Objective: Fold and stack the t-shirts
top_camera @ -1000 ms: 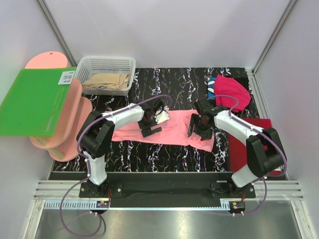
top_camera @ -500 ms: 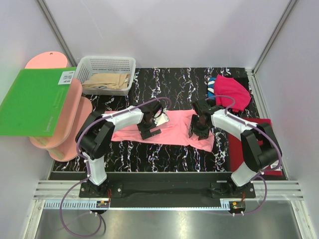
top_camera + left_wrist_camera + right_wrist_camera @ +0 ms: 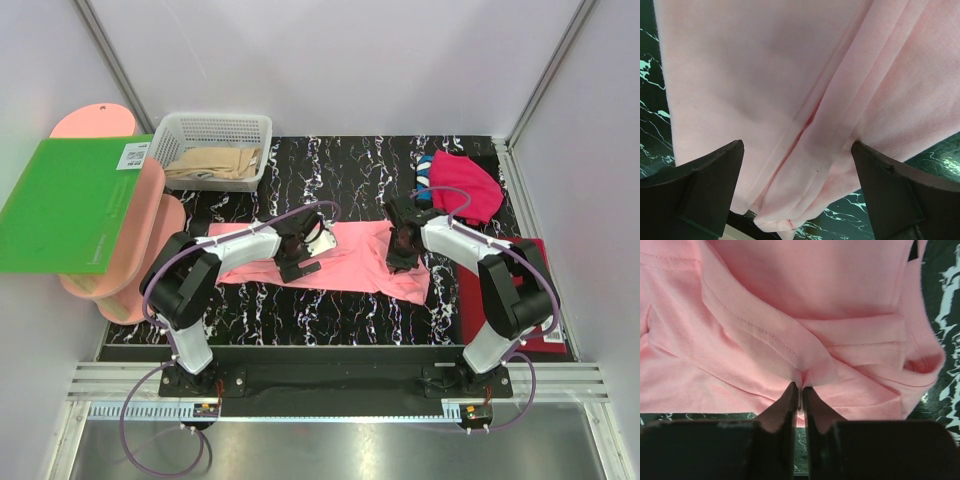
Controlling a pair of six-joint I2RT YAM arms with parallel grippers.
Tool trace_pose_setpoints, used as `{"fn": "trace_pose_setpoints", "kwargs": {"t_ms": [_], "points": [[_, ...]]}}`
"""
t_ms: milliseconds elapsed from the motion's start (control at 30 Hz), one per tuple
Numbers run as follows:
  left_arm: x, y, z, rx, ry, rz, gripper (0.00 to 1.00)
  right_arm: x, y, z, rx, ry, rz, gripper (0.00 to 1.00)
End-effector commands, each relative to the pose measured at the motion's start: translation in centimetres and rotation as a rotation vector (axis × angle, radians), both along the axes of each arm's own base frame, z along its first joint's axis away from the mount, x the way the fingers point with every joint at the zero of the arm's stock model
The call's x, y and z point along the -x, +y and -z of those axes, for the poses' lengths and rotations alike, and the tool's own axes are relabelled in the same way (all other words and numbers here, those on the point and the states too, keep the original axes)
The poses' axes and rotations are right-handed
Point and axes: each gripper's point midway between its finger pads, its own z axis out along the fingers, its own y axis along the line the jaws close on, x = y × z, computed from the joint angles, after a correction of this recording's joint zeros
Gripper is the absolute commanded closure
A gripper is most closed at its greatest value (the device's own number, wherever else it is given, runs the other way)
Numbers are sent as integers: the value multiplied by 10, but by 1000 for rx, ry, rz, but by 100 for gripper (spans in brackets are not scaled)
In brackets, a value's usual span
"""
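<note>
Pink shirt (image 3: 352, 262): spread across the middle of the table (image 3: 350, 170), its long side running left to right, with both grippers on it.
Pink shirt's folds: in the left wrist view, several soft pleats run lengthwise down the cloth. In the right wrist view, stitched hems bunch toward one point, and a rolled sleeve opening sits at the right.
Right gripper (image 3: 801, 392): sits on the shirt's right part, near its front edge. The jaws are closed to a thin slit and pinch a small ridge of pink cloth where the hems meet.
Left gripper (image 3: 797, 165): sits over the shirt's left-centre part with its jaws spread wide. The pleated cloth lies between the two fingers (image 3: 705, 175) and nothing is clamped. Whether the pads touch the cloth cannot be told.
Shirt between the grippers: a flat stretch of pink cloth runs from one gripper to the other.
Magenta shirt (image 3: 465, 185): crumpled at the table's far right corner, well apart from the pink one.
Blue shirt (image 3: 424, 176): only a small edge shows, just beside the magenta shirt's left side.
Dark-red board (image 3: 500, 290): flat at the right edge, partly under the right arm.
Basket (image 3: 215, 128): at the far left, with beige cloth (image 3: 212, 163) inside.
Green board (image 3: 70, 205): lies on the pink shelf (image 3: 150, 230) at the left.
</note>
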Motion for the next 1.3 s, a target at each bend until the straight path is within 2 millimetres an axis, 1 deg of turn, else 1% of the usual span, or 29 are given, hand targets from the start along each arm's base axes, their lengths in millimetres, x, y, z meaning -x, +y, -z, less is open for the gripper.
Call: {"fn": "trace_pose_setpoints", "kwargs": {"t_ms": [0,67,133,167,200,267,333,367,500,567,667,700,733,767,800,833,900,933,967,1000,1033,1067,1100,1133,1167,1200,1233,1267], "points": [[14,25,24,-100,42,4,4,-24,-14,-26,55,-111,16,92],[15,26,26,-102,43,7,4,-28,-24,-33,84,-134,24,94],[16,27,26,-102,42,11,4,-29,-32,-35,102,-132,28,95],[15,27,26,-102,40,12,4,-34,-39,-38,116,-140,37,96],[14,27,26,-100,38,9,4,-34,-42,-38,123,-135,38,96],[13,25,24,-96,30,13,4,-41,-51,-40,147,-141,47,96],[14,26,22,-95,29,16,4,-44,-60,-38,180,-128,53,99],[14,26,21,-93,28,18,4,-50,-64,-41,185,-137,65,99],[18,30,21,-101,30,24,4,-63,-74,-38,212,-128,76,100],[18,32,19,-103,24,29,4,-69,-77,-33,231,-116,76,100],[21,34,17,-103,22,33,4,-73,-79,-23,249,-87,77,100],[22,34,17,-103,24,37,4,-71,-81,-16,261,-62,78,97],[22,35,17,-104,24,40,4,-72,-84,-13,275,-52,83,92],[22,34,16,-103,21,40,4,-72,-85,-10,286,-41,83,67],[22,35,16,-103,21,40,4,-67,-89,-2,314,-2,84,60],[21,35,16,-103,19,39,4,-71,-95,-4,351,-9,100,55],[21,34,15,-98,17,40,4,-70,-104,-6,399,5,117,50],[21,34,14,-98,17,40,4,-77,-110,-15,437,-25,141,48],[21,34,13,-94,16,37,4,-77,-114,-22,453,-32,152,47],[22,33,13,-89,17,39,4,-81,-115,-36,456,-67,170,44],[21,32,11,-85,15,35,3,-87,-114,-51,445,-108,191,44],[22,31,9,-77,13,33,3,-88,-113,-61,432,-128,200,44],[23,29,7,-62,26,31,3,-89,-109,-82,396,-180,212,43],[25,26,5,-45,37,23,3,-89,-98,-92,333,-198,199,43],[24,20,-2,-18,36,22,3,-86,-84,-100,272,-211,178,43],[30,15,-4,13,72,25,3,-75,-55,-107,103,-196,135,43],[33,11,-7,39,87,20,3,-69,-32,-109,-12,-188,84,44],[35,7,-11,63,95,20,2,-67,-8,-113,-113,-202,35,44]]}}
